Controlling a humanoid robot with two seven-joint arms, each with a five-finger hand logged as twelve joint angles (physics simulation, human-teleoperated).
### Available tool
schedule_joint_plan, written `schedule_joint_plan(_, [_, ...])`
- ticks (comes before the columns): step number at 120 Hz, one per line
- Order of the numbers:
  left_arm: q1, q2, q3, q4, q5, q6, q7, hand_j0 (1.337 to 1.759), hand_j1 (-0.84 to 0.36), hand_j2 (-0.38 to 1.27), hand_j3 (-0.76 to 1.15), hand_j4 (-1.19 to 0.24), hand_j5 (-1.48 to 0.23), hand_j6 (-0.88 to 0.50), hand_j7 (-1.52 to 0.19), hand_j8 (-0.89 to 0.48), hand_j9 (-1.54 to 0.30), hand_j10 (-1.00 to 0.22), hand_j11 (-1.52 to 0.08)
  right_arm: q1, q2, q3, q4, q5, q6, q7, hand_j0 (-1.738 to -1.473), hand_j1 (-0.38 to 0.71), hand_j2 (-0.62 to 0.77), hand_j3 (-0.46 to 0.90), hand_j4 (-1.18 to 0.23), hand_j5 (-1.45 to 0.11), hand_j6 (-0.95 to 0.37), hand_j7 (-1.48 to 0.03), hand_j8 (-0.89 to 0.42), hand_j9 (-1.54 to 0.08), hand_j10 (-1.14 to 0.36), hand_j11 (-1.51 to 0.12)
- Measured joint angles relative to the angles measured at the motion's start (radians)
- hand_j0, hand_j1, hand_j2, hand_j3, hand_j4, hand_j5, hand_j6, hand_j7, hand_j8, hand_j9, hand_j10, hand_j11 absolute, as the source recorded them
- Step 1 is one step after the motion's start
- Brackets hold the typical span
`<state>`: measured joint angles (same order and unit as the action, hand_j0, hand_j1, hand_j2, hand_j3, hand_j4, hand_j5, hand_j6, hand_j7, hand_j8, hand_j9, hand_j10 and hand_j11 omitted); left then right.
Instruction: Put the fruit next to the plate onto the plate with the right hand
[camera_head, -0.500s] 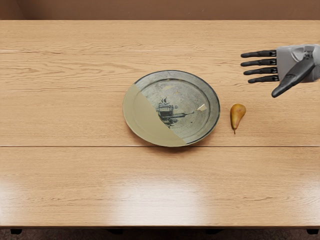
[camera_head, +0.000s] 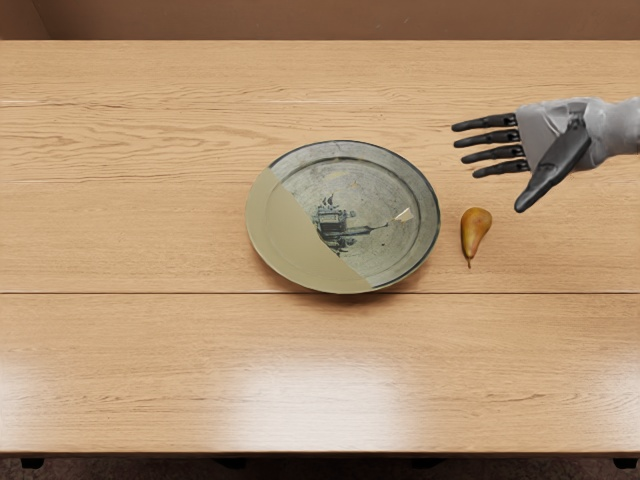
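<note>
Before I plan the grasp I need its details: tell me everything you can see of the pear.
The pear is small, smooth-skinned, yellow-orange shading to brown. It lies on its side on the wooden table, wide end away from the camera, narrow neck and thin stem pointing toward the near edge. It sits just right of the plate, a narrow gap from its rim. Only the table touches it; the open right hand hovers beyond it, apart.

Small golden-brown pear (camera_head: 475, 230), lying on its side, fat end away, thin stem pointing toward the near edge. Just beside a round grey-green plate (camera_head: 285, 240), off its right rim, not touching. Plate flat, dark print at centre.
</note>
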<state>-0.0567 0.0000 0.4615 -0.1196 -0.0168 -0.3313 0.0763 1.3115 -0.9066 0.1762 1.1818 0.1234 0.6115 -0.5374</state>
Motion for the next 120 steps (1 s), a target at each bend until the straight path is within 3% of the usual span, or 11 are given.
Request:
schedule_joint_plan(24, [0.000,0.000,0.000,0.000,0.000,0.000,0.000,1.658,0.35,0.00,0.00,0.00,0.00,0.00,0.00,0.00,0.00,0.00,0.00,0.083,0.087,-0.034,0.016,-0.161,-0.006,-0.037,-1.658,-0.32,-0.01,0.00,-0.03,-0.04,-0.03,-0.04,-0.03,-0.04,-0.03,-0.04])
schedule_joint_plan(41, [0.000,0.000,0.000,-0.001,0.000,0.000,0.000,1.658,0.35,0.00,0.00,0.00,0.00,0.00,0.00,0.00,0.00,0.00,0.00,0.184,0.129,-0.158,0.039,-0.196,-0.125,-0.064,-1.658,-0.32,-0.01,0.00,-0.03,-0.04,-0.03,-0.04,-0.03,-0.04,-0.03,-0.04])
schedule_joint_plan(70, [0.000,0.000,0.000,-0.001,0.000,0.000,0.000,1.658,0.35,0.00,0.00,0.00,0.00,0.00,0.00,0.00,0.00,0.00,0.00,0.335,0.184,-0.362,0.083,-0.272,-0.331,-0.073,-1.658,-0.32,-0.01,0.00,-0.03,-0.04,-0.03,-0.04,-0.03,-0.04,-0.03,-0.04])
schedule_joint_plan(120, [0.000,0.000,0.000,0.000,0.000,0.000,0.000,1.658,0.35,0.00,0.00,0.00,0.00,0.00,0.00,0.00,0.00,0.00,0.00,0.457,0.309,-0.644,0.281,-0.363,-0.786,-0.073,-1.658,-0.31,-0.01,0.00,-0.03,-0.04,-0.03,-0.04,-0.03,-0.04,-0.03,-0.04])
